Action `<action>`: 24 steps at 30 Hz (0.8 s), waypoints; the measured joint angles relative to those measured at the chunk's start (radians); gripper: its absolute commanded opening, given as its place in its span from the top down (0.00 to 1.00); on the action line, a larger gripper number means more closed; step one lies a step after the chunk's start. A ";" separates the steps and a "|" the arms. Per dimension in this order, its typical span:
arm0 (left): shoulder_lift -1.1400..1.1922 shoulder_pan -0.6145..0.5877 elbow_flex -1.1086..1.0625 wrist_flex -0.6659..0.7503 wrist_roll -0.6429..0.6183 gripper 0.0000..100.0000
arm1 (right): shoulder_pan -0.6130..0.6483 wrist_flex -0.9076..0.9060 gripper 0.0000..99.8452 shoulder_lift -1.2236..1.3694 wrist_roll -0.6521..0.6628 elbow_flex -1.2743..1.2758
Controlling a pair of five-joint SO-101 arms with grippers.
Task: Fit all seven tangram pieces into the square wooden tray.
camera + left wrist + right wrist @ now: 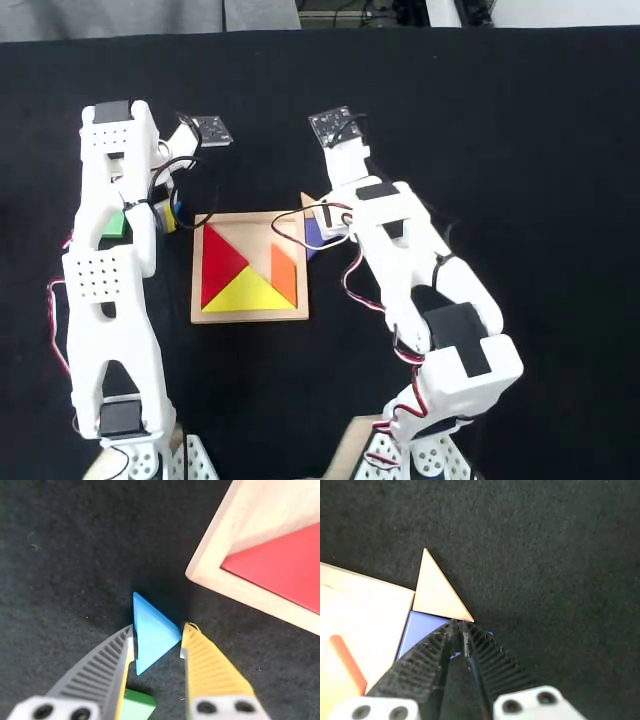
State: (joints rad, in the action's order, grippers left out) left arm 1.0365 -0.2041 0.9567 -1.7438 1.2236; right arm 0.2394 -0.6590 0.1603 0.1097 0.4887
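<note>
The square wooden tray [250, 315] holds a red triangle [222, 265], a yellow triangle [250, 293] and an orange piece [284, 272]. Just off the tray's corner [210, 565], a small blue triangle [155, 632] lies on the black cloth. My left gripper [157, 642] is shut on it, one finger against each side. A green piece [137, 705] lies close to the left of it. By the tray's opposite far corner, my right gripper [457, 625] is shut, its tips over a purple piece [422, 630] that touches a pale wooden triangle [437, 592].
Black cloth covers the table [520, 150], with open room to the right and at the back. Both arms stand close to the tray, one on each side. The green piece [113, 225] sits under the left arm.
</note>
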 measured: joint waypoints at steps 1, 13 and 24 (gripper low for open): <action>0.000 0.000 0.000 0.000 -0.012 0.93 | 0.000 0.000 0.99 0.000 0.000 0.000; -0.253 0.126 -0.034 -0.003 -0.071 0.93 | -0.052 0.000 0.99 0.000 0.000 -0.008; -0.509 0.325 -0.555 0.129 0.071 0.93 | -0.206 0.005 0.99 0.000 -0.092 -0.055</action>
State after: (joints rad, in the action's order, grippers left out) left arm 0.5271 0.1212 0.4012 -1.6149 1.2942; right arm 0.0338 -0.6544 0.1603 0.0176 0.4335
